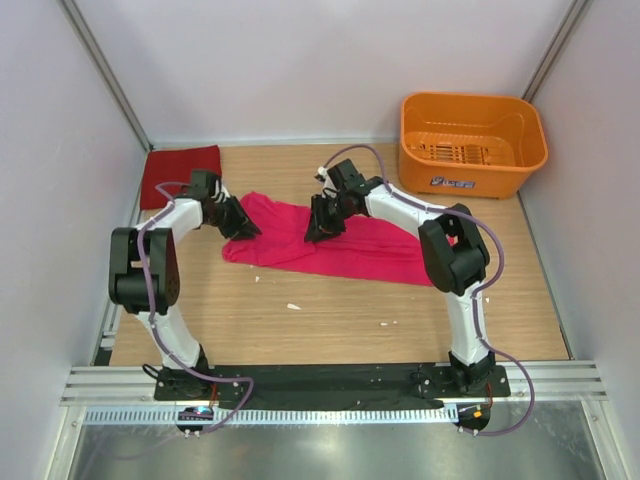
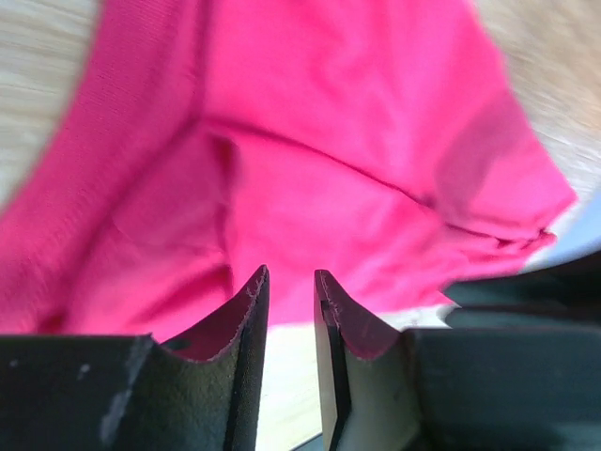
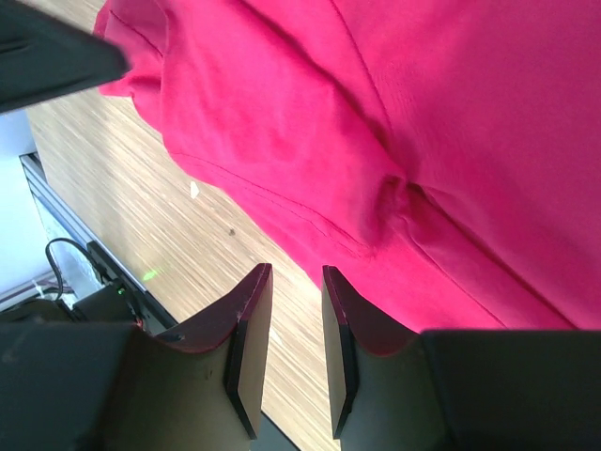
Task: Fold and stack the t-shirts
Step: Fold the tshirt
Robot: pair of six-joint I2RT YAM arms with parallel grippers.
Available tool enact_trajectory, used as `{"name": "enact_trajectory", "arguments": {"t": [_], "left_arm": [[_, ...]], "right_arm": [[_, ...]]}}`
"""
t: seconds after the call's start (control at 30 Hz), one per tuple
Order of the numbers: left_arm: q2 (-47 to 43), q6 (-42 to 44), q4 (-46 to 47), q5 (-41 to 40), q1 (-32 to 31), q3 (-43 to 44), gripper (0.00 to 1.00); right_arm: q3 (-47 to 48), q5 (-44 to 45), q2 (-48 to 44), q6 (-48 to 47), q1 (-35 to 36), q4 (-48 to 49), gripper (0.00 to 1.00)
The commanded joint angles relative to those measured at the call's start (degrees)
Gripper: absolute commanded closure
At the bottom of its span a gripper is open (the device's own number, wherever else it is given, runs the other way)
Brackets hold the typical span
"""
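Magenta-pink cloth short-sleeved t-shirt (image 1: 345,250) is lying crumpled and unfolded across the middle of the pale wooden worktop (image 1: 330,320), its left end bunched up. Darker crimson cloth t-shirt (image 1: 180,172), folded to a flat rectangle, is sitting at the far left corner, well apart from the pink one. It is probably serving as the base of the stack.

Left claw (image 1: 242,224) is hovering at the bunched left end. Right claw (image 1: 322,228) is hovering at the near side, near the shirt's middle. Both are showing only a narrow gap between the jaws. In each wrist view pale worktop is showing through that gap, so neither is gripping cloth.

Judgement: the arms are taking up two separate points so they can pinch the fabric and draw it flat. The fold itself is not yet begun.

Orange plastic slotted basket (image 1: 465,98) is standing at the far right corner, apart from both shirts. A few pale specks (image 1: 293,306) are lying on the wood near the pink shirt. Plain white panel walls (image 1: 330,60) are enclosing the worktop on three sides.
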Motion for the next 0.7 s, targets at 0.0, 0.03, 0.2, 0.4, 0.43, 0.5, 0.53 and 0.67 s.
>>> {"name": "enact_trajectory", "arguments": {"t": [0.0,0.03,0.2,0.4,0.43,0.5,0.53,0.67], "left_arm": [[-6.4,-0.2,-0.9,0.6,-0.7,-1.9,0.74],[-6.5,-0.9,-0.5,1.3,-1.0,-2.7,0.75],[-4.6,-4.2,4.5,3.1,-2.2,-8.0,0.81],[1.1,-0.5,6.0,-1.7,-2.1,-8.8,0.82],[1.9,-0.3,5.4,-1.9,-2.1,-8.4,0.82],[3.0,0.2,4.5,-1.8,-2.1,-6.9,0.83],[2.1,0.0,4.3,-2.3,-2.3,-6.6,0.82],[-4.4,0.4,0.5,-5.6,-3.5,-3.4,0.55]], "right_arm": [[3.4,-2.1,2.1,0.7,1.0,1.4,0.67],[3.4,-2.0,2.4,1.0,1.0,1.8,0.67],[4.1,-0.7,4.8,1.4,1.0,3.2,0.67],[4.0,1.2,7.7,-0.1,0.4,2.5,0.67],[4.1,1.7,7.7,-1.1,0.3,1.9,0.67],[4.1,1.9,6.3,-1.9,0.3,0.1,0.67],[3.9,2.5,5.6,-2.6,0.3,-0.4,0.67],[3.9,6.5,-0.3,-4.2,0.3,-5.6,0.56]]}}
